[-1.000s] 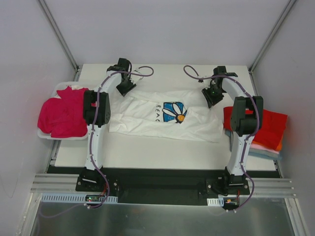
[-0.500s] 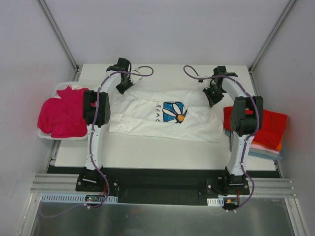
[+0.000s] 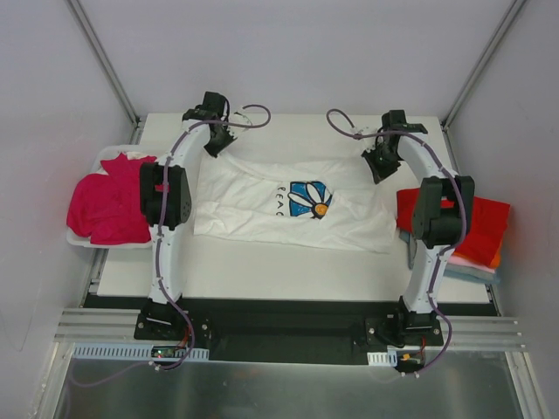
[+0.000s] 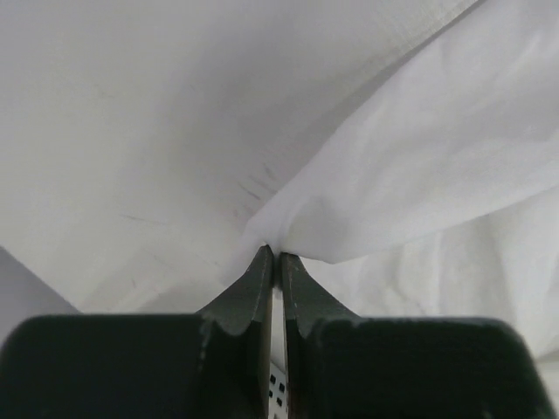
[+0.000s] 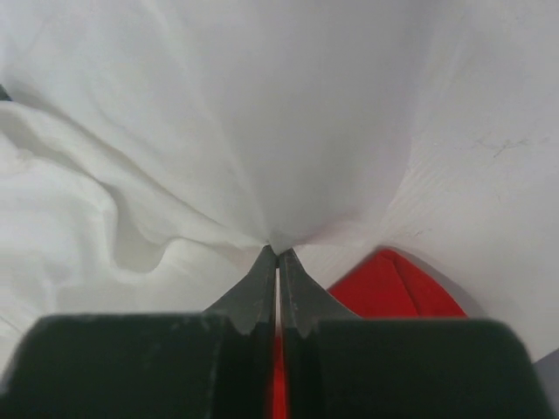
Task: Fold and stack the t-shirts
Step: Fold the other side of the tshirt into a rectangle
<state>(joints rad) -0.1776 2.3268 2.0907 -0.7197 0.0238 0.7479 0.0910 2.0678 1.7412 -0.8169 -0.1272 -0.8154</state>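
From above, two arms reach over one table (image 3: pixel 288 266). One white tee (image 3: pixel 262 201) with a blue daisy print lies spread at the centre. The left gripper (image 3: pixel 215 145) sits at its far left corner and the right gripper (image 3: pixel 377 171) at its far right corner. At the left, one bin (image 3: pixel 118 245) holds a magenta tee (image 3: pixel 109 205). At the right, one stack shows a red tee (image 3: pixel 485 218) on top, with an orange edge (image 3: pixel 495 259) and a light-blue edge (image 3: pixel 467 271) beneath.

The left wrist view shows what the top cannot: the fingertips (image 4: pixel 260 272) are clamped tight on a pinch of white cloth.

The right wrist view shows the same pinch on white cloth, with red cloth just beyond.
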